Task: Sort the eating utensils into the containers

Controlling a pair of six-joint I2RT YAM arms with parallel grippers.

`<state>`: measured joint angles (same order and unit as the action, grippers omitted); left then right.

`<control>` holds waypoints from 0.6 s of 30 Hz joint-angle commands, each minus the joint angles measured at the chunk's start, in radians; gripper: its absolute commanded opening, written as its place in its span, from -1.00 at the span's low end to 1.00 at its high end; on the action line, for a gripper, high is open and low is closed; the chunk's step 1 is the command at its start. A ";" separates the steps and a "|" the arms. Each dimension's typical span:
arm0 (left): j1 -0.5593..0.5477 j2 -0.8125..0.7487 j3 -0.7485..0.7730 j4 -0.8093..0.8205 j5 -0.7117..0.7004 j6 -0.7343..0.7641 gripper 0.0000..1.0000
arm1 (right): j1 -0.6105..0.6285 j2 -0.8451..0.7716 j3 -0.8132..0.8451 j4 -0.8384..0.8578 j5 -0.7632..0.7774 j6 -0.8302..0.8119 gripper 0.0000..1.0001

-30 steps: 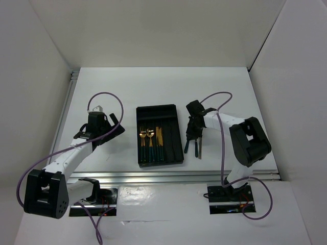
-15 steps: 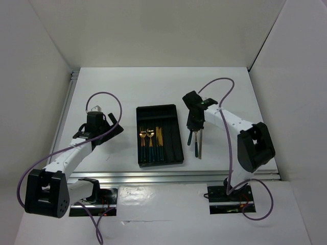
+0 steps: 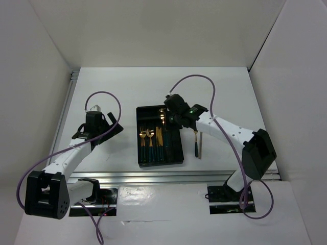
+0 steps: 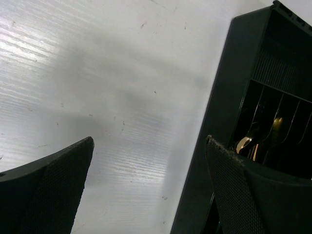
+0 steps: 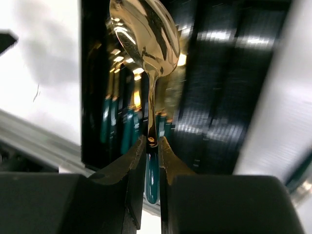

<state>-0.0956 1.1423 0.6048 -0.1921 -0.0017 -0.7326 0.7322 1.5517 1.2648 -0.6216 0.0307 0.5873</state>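
Note:
The black tray (image 3: pixel 175 109) lies mid-table with several gold-headed, teal-handled utensils (image 3: pixel 151 144) in its left compartments. My right gripper (image 3: pixel 171 118) is shut on a gold spoon (image 5: pixel 146 36) and holds it above the tray's far part; its bowl (image 3: pixel 162 112) shows in the top view. The wrist view shows the pads (image 5: pixel 134 161) clamped on the spoon's neck. A teal-handled utensil (image 3: pixel 195 146) and a thin grey stick (image 3: pixel 200 145) lie on the table right of the tray. My left gripper (image 3: pixel 113 128) is open and empty beside the tray's left wall (image 4: pixel 214 131).
White walls enclose the table on three sides. An aluminium rail (image 3: pixel 173 176) runs along the near edge. Purple cables loop over both arms.
My right gripper has lifted the spoon from the table right of the tray and carried it left and back over the tray. The left arm has stayed put.

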 commanded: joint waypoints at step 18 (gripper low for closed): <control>0.005 -0.072 0.010 0.028 0.014 0.029 1.00 | 0.102 0.200 -0.042 0.319 -0.201 0.089 -1.00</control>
<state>-0.0956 1.0916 0.6048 -0.1921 0.0025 -0.7307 0.8253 1.7252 1.2320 -0.3798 -0.1356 0.6334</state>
